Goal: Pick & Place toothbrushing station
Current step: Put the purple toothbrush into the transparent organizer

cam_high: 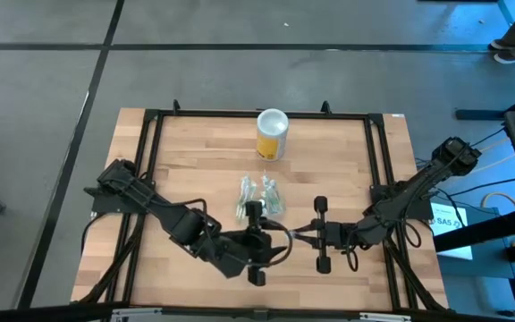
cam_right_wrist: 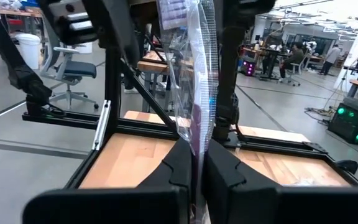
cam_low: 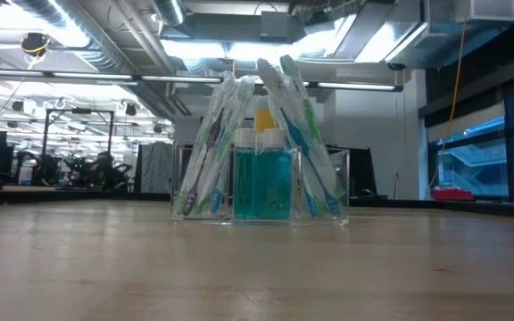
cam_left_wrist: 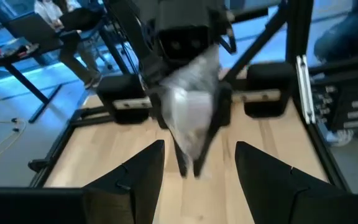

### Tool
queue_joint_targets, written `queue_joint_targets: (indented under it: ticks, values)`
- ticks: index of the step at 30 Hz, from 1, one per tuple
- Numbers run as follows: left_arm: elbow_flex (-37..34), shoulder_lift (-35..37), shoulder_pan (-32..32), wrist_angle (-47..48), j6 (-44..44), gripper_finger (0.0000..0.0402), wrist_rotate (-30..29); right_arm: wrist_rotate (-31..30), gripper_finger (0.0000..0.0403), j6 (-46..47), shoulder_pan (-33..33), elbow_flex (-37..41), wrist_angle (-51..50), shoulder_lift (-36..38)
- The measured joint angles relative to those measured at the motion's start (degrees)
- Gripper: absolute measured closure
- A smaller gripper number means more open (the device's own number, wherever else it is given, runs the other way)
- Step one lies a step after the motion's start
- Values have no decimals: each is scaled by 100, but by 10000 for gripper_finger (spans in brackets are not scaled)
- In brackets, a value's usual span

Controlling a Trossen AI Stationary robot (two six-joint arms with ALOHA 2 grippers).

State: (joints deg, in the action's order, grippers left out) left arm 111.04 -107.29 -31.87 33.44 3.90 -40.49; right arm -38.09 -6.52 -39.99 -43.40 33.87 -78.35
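— Where is the toothbrushing station?

— The clear container [cam_high: 259,199] stands on the wooden table [cam_high: 186,161], upright. In the low view its see-through wall [cam_low: 339,160] shows wrapped toothbrushes [cam_low: 211,143] leaning inside at both ends and two teal bottles [cam_low: 261,183] in the middle. Nothing is touching it.

— And the yellow canister?

— The canister [cam_high: 272,134], with its white lid, stands behind the container, apart from it, on the side away from the arms.

— Where are the grippers?

— Both are on the other side of the container from the canister, near it but not over it, and they face each other. The right gripper [cam_right_wrist: 194,149] has its fingers clenched on a clear plastic packet [cam_right_wrist: 194,74], which stands up from between them. In the high view it [cam_high: 298,234] is off the container's right corner.

— The left one?

— The left gripper [cam_left_wrist: 199,146] has its fingers about half open, one on each side of the lower end of that same packet [cam_left_wrist: 191,112], and they are not pressing on it. From above it [cam_high: 271,240] is just in front of the container.

— What is in the packet?

— I cannot tell; it is crinkled and blurred.
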Motion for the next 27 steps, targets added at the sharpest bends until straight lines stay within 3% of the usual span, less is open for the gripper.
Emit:
queue_joint_targets:
  ticks: [19, 27]
  values:
    - [-4, -345, 224, -424, -168, 208, 117, 0, 384, 7, -42, 0, -4, 0]
    - [-4, -345, 248, -366, -455, 208, 504, 18, 384, 9, -42, 0, -39, 0]
